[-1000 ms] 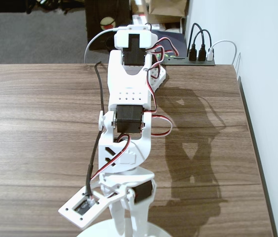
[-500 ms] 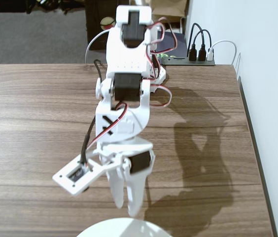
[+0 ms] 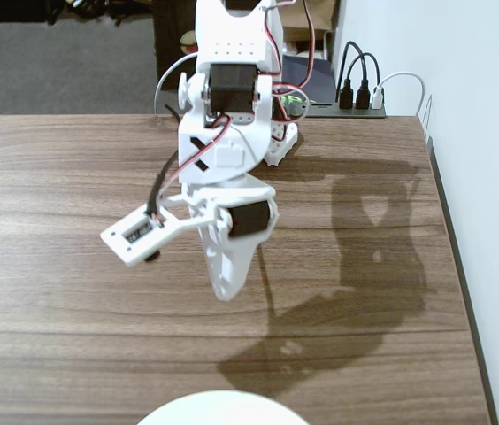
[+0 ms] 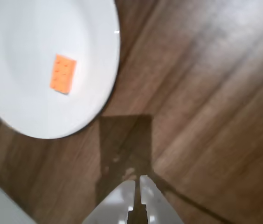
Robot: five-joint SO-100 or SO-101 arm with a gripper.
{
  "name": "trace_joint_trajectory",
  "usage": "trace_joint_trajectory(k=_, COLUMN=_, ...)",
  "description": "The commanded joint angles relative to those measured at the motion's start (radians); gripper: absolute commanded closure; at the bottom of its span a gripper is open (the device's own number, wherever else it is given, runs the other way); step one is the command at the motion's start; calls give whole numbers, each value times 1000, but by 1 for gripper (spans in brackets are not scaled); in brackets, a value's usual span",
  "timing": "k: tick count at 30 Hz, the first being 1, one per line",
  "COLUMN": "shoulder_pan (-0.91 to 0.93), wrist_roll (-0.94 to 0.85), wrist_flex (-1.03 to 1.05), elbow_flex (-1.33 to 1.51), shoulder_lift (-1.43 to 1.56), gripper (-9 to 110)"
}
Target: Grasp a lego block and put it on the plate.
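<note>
Orange against white: from my wrist view, the block (image 4: pixel 63 73) lies flat, studs up, inside the plate (image 4: pixel 101 88), a little off the plate's middle and well clear of its rim. Nothing touches the block.

The plate rests on a dark wood-grain counter (image 4: pixel 206 93). In the wrist view it fills the upper left corner, and in the fixed view only a sliver of its rim (image 3: pixel 223 409) shows at the bottom edge.

My hand (image 4: pixel 137 186) enters the wrist view from the bottom edge. It is clenched on nothing, its two pale fingertips (image 4: pixel 122 196) pressed together with only a thin seam between them. It hangs above bare counter, beside the plate and apart from its rim, and its shadow falls on the wood between the hand and the plate.

In the fixed view the white arm (image 3: pixel 223 159) is raised over the counter, and the hand (image 3: pixel 226 288) points down toward the plate without reaching it.
</note>
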Motion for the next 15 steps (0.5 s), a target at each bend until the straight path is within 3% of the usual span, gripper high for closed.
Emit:
trace_joint_trajectory(k=1, shoulder_pan=-14, wrist_roll=46, wrist_flex=-25, elbow_flex=81, shoulder_lift=137, gripper=101)
trace_joint_trajectory(k=15, shoulder_pan=-23, wrist_roll=279, wrist_flex=-146, elbow_flex=541, shoulder_lift=448, gripper=101)
